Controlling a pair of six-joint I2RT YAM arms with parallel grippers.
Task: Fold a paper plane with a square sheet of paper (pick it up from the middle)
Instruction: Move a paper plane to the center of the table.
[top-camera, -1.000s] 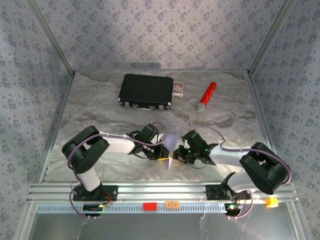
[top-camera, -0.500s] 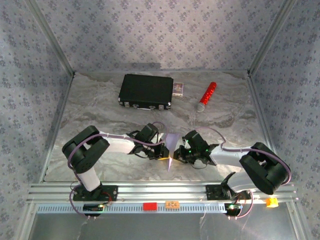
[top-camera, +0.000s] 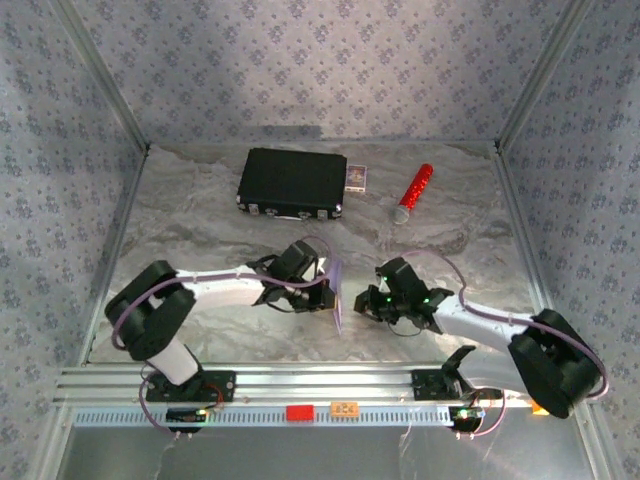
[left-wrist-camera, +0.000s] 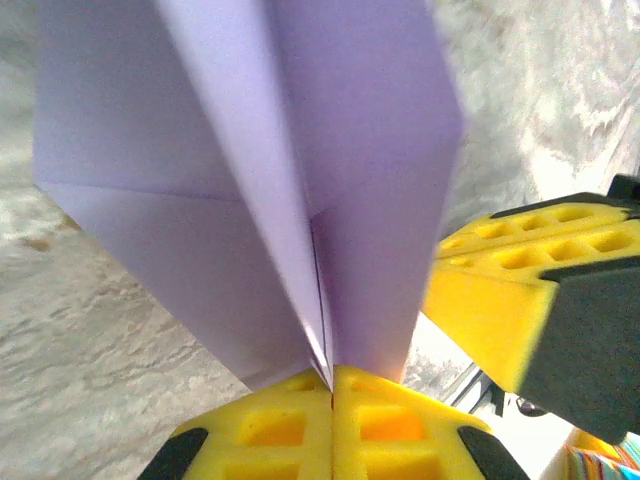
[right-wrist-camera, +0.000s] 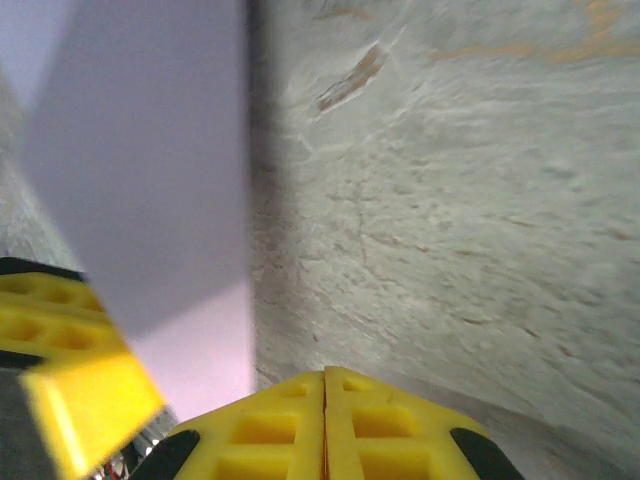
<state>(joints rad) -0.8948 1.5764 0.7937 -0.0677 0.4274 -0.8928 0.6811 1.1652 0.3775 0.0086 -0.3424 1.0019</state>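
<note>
Marbled table (top-camera: 200, 220); left end effector (left-wrist-camera: 332, 385) pinches paper plane (left-wrist-camera: 250, 150), top cropped.

The left arm (top-camera: 215, 288) reaches low across the front. Its left gripper (top-camera: 325, 298) is clamped, yellow pads pressed together on the bottom edge of the folded pale lilac paper plane (left-wrist-camera: 300, 180). The right arm (top-camera: 480, 322) stretches inward, and the right gripper (top-camera: 362, 302) sits just beside the left one, pads together, gripping nothing.

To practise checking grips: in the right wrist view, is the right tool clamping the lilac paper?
No; the right tool is shut on nothing, with the lilac paper beside it.
</note>
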